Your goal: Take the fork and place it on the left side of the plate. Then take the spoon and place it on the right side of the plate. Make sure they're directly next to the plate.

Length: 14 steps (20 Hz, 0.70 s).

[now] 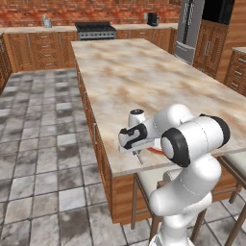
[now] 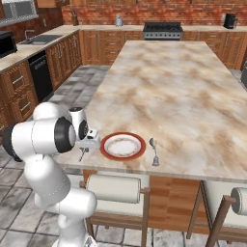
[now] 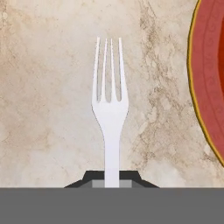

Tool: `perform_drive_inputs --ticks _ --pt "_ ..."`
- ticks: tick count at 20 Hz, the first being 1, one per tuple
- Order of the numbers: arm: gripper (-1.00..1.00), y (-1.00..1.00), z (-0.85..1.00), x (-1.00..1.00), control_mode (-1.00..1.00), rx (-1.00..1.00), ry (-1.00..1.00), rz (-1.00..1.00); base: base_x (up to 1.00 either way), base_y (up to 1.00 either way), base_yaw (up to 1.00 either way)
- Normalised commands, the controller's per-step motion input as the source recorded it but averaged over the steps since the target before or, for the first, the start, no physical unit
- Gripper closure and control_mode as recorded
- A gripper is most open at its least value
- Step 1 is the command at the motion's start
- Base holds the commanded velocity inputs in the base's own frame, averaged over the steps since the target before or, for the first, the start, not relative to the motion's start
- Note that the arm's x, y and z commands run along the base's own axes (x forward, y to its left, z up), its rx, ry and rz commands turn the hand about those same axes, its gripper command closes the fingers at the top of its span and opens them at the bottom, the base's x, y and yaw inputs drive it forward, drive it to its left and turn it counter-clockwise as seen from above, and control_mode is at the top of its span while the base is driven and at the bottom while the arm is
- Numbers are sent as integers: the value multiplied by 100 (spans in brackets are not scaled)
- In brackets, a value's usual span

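The fork [image 3: 110, 113] points away from the hand, its thin handle running down between the two dark fingertips. My gripper [image 3: 112, 178] is shut on that handle, just above the counter, left of the plate's reddish-brown rim [image 3: 209, 87]. From the right base camera, the gripper [image 2: 86, 148] hangs at the near left corner of the island with the fork [image 2: 82, 155] below it, beside the plate [image 2: 122, 134]. The spoon [image 2: 154, 150] lies right of the plate, bowl pointing away. From the left base camera, the arm [image 1: 138, 153] hides most of the plate [image 1: 154, 150].
The marble island counter [image 2: 183, 87] stretches far ahead. Its front edge runs close below the gripper. Stools [image 2: 114, 189] stand under the front edge. Cabinets and a stove [image 2: 163, 30] line the back wall.
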Motion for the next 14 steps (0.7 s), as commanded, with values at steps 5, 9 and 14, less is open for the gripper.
perform_drive_inputs --ticks 5,9,14 --pt "100 0 -20 9 -100 0 0 6 0 0 0" --pt "100 0 -21 8 -100 0 -1 3 0 0 0" --pt "100 -2 -10 21 -100 0 -4 0 0 0 0"
